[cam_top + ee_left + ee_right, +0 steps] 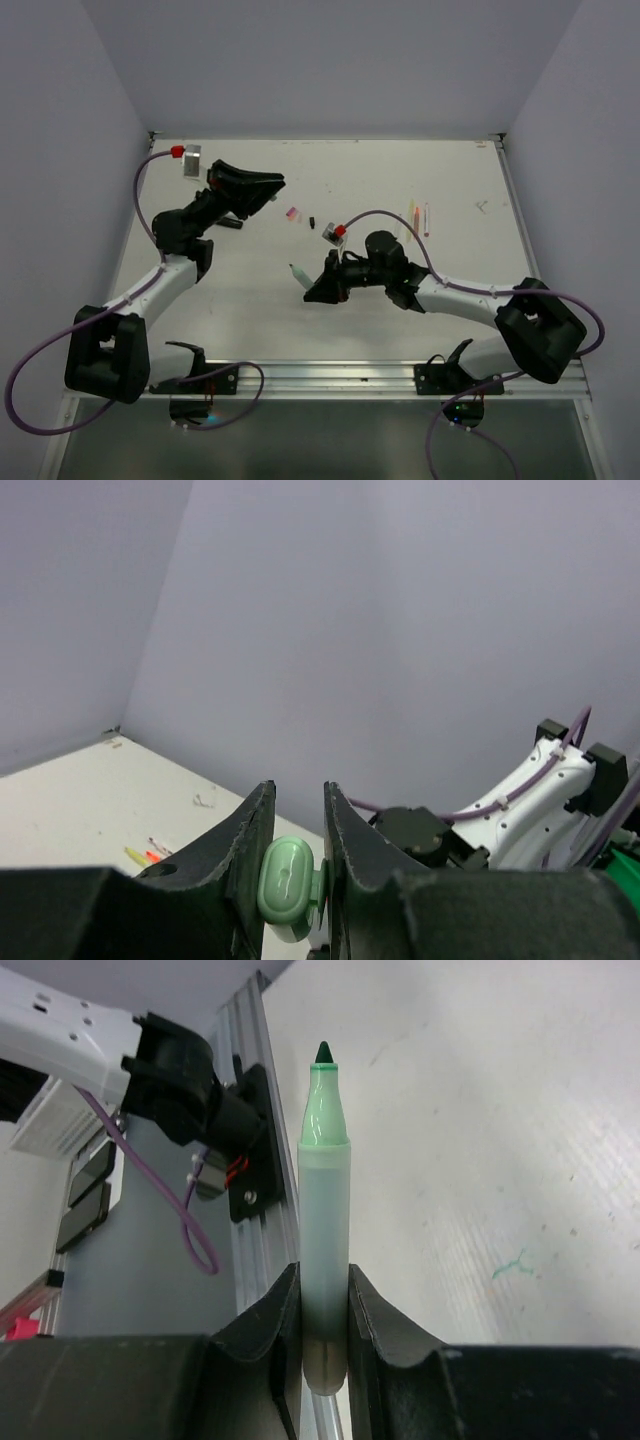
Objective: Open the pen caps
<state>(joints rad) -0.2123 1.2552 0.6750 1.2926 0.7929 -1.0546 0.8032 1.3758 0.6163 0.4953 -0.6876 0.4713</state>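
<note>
My left gripper (272, 190) hangs raised over the back left of the table, shut on a pale green pen cap (288, 885) that is pinched end-on between its fingers (250, 830). Near the table's middle my right gripper (312, 290) is shut on the barrel of a pale green pen (325, 1200). That pen is uncapped, and its dark green tip (323, 1052) points away from the jaws. The cap and the pen are apart. A pink cap (292, 213) and a black cap (312, 222) lie loose on the table between the two arms.
Slim yellow and orange pens (418, 216) lie at the back right. A black pen (230, 225) lies by the left arm. A metal rail (330, 375) runs along the near edge. A green ink mark (510, 1265) is on the tabletop. Grey walls enclose the table.
</note>
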